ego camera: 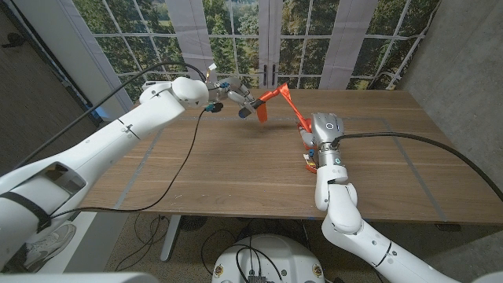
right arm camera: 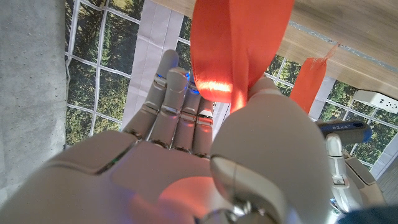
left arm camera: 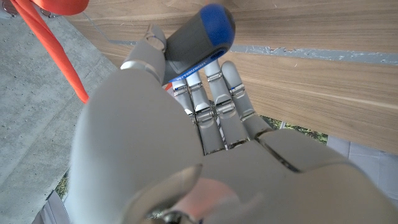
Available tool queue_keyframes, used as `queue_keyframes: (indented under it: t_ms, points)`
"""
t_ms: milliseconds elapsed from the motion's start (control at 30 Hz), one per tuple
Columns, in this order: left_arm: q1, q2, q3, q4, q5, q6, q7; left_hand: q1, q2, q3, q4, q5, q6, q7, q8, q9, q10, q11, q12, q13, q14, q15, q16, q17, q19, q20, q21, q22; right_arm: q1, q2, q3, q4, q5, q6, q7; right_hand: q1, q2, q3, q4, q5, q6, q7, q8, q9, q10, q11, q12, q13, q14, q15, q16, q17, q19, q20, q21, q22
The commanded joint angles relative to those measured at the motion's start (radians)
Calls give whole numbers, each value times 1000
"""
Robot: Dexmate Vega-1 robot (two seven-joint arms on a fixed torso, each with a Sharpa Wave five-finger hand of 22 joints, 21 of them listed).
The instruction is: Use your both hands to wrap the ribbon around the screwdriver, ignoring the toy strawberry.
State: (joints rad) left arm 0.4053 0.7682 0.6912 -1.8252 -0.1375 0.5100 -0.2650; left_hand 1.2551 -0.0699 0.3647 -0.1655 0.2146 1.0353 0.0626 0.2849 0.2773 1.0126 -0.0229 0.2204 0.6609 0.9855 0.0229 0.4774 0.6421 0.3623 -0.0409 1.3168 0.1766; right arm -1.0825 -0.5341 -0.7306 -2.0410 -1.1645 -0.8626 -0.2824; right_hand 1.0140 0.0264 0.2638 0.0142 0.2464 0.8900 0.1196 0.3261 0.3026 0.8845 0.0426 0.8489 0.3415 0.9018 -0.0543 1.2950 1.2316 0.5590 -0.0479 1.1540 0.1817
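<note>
Both robot hands are raised over the worktop (ego camera: 236, 165). The left robot hand (ego camera: 228, 93) grips the screwdriver (ego camera: 253, 109) by its grey-and-blue handle, held above the far side. The right robot hand (ego camera: 321, 135) pinches the orange ribbon (ego camera: 284, 101), which stretches from it up to the screwdriver.

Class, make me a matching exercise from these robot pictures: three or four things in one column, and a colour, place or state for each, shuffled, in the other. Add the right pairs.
Things:
1. ribbon
2. screwdriver
3. left hand
4. right hand

Descriptions:
A. grey handle with a blue end
B. orange-red
C. holds the ribbon
D. grips the screwdriver above the table

Pairs: 1-B, 2-A, 3-D, 4-C
</note>
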Motion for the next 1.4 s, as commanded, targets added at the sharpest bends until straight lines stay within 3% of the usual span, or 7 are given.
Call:
queue_keyframes:
  t_ms: [33, 267, 333, 400, 733, 933, 1400]
  points:
    - [-20, 30, 34, -27, 22, 41, -41, 164, 159, 56, -4, 8, 12, -2, 0, 45, 10, -1, -2, 4, 184, -256, -4, 170, -8, -26, 6, 4, 15, -27, -25, -4, 25, -31, 15, 134, 125, 2, 5, 4, 145, -52, 5, 249, 89, -79, 116, 509, 10, -158, 7, 0, -3, -80, 5, -1]
    - [-53, 72, 91, -89, 129, 90, -75, 165, 159, 57, -4, 8, 12, -2, -1, 48, 7, 0, -5, 4, 184, -256, -6, 171, -10, -25, 7, 3, 53, -76, -45, -35, 23, -25, 156, 133, 125, 1, 7, 4, 145, -54, 1, 246, 87, -77, 113, 506, 9, -158, 7, 0, -6, -81, 5, -1]
    - [-53, 74, 92, -96, 140, 98, -80, 165, 159, 57, -4, 8, 11, -2, -2, 49, 6, 1, -5, 4, 184, -256, -6, 172, -11, -25, 7, 3, 58, -69, -49, -31, 17, -36, 170, 134, 125, 1, 7, 4, 145, -53, 0, 244, 87, -76, 113, 506, 9, -158, 7, 0, -6, -82, 5, -1]
    - [-64, 86, 115, -118, 181, 125, -95, 165, 159, 57, -4, 8, 11, -1, -3, 49, 4, 3, -6, 4, 183, -256, -7, 172, -12, -24, 7, 3, 76, -84, -60, -35, 16, -33, 239, 134, 124, 1, 7, 4, 143, -55, -2, 244, 89, -77, 110, 500, 8, -158, 6, 0, -8, -82, 5, -1]
    - [-65, 97, 168, -184, 339, 212, -93, 166, 160, 59, -4, 9, 9, -2, -6, 53, 3, 2, -8, 5, 181, -256, -11, 172, -15, -21, 8, 3, 89, -89, -72, -19, 33, -16, 270, 136, 126, 2, 7, 3, 152, -52, -5, 236, 92, -74, 105, 489, 8, -158, 5, -1, -6, -75, 8, -1]
    - [-87, 85, 224, -181, 429, 254, -135, 167, 160, 59, -4, 9, 9, -1, -7, 53, 2, 2, -8, 7, 182, -256, -12, 173, -17, -21, 8, 2, 99, -93, -87, -8, 33, -2, 291, 147, 131, 9, 0, -5, 170, -46, -5, 226, 115, -68, 99, 465, 28, -158, 9, -3, 9, -59, 17, -1]
    - [-86, 60, 292, -164, 582, 297, -188, 165, 161, 60, -3, 10, 9, -3, -12, 55, 2, 4, -10, 6, 181, -256, -16, 174, -22, -19, 9, 3, 113, -104, -100, 4, 74, 32, 329, 151, 130, 13, -6, -22, 179, -38, -11, 210, 122, -63, 95, 452, 36, -158, 4, -4, 13, -56, 23, -1]
